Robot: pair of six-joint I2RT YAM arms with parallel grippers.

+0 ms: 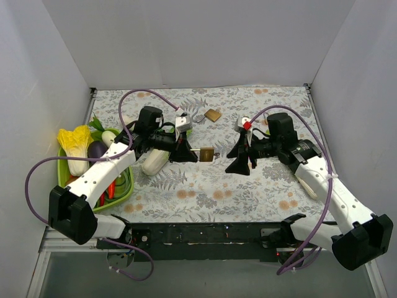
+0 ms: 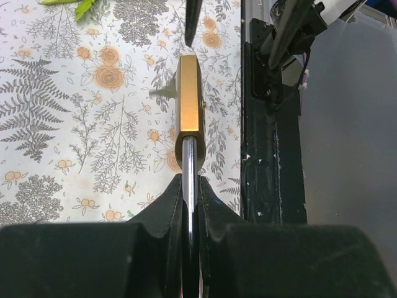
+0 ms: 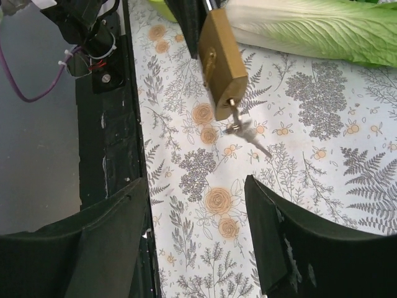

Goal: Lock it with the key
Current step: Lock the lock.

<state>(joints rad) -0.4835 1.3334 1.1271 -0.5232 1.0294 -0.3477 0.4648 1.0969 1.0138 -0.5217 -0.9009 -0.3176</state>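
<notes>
My left gripper is shut on the steel shackle of a brass padlock and holds it above the floral cloth. The padlock body points away from the left wrist camera. In the right wrist view the padlock hangs at the top with a small key stuck in its underside. My right gripper is open, its fingers wide apart, a short way right of the padlock and touching nothing.
A second brass padlock lies on the cloth further back. A green tray with vegetables sits at the left, a cabbage and a white radish by it. The black table edge runs along the front.
</notes>
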